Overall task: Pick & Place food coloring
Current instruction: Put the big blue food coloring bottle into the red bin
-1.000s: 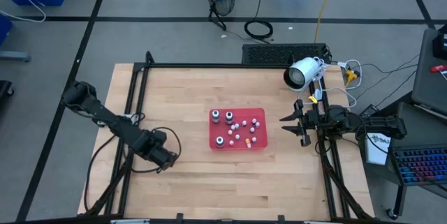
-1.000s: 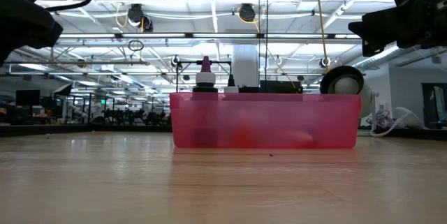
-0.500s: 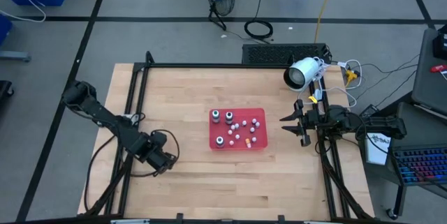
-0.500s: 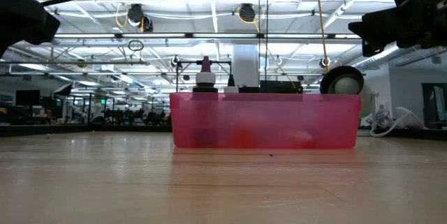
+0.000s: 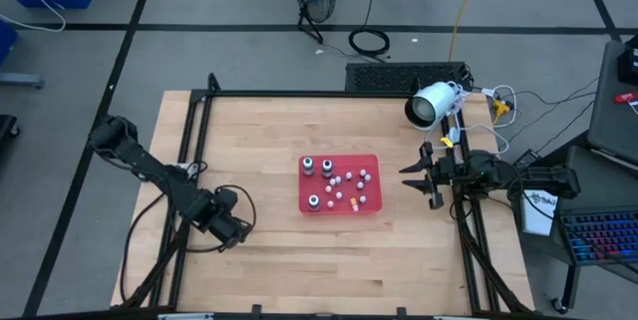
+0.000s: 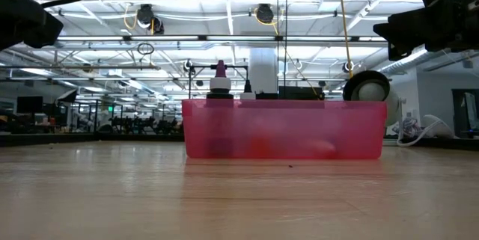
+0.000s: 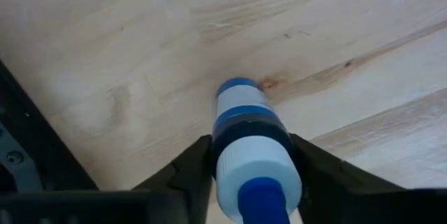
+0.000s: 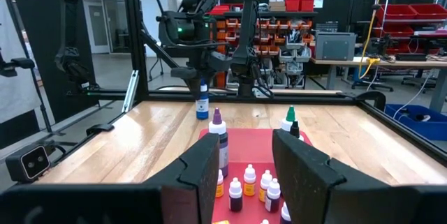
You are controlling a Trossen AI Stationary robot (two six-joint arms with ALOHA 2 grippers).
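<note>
We see a pale wooden worktop [image 5: 269, 131] framed by black rails, standing on a grey floor crossed by dark lines; across the worktop at table height the room behind is a large hall with strip lights, shelving and benches. Near the middle of the worktop sits one red tray [image 5: 371, 206], translucent from the side [image 6: 352, 131]. Two dark arms are present. The left gripper [image 5: 237, 228] is over the left front part of the worktop, well apart from the tray, and its jaws pinch a blue food coloring bottle [image 7: 248, 140]; in the left wrist view the bottle's long axis runs along the fingers, its blue base toward the wood and its white collar and blue tip toward the camera. From the right wrist view the same blue bottle [image 8: 202, 103] stands upright beneath that gripper, its base at the wood. The right gripper [image 5: 424, 182] waits just beyond the tray's right side with its jaws spread around nothing. Inside the tray we count three taller bottles from above, plus a cluster of small ones too tiny to count surely; the right wrist view shows a purple-capped bottle [image 8: 220, 140] and a green-capped bottle [image 8: 288, 121] upright, tips up. One white cylindrical camera [image 5: 431, 104] sits at the far right corner.
</note>
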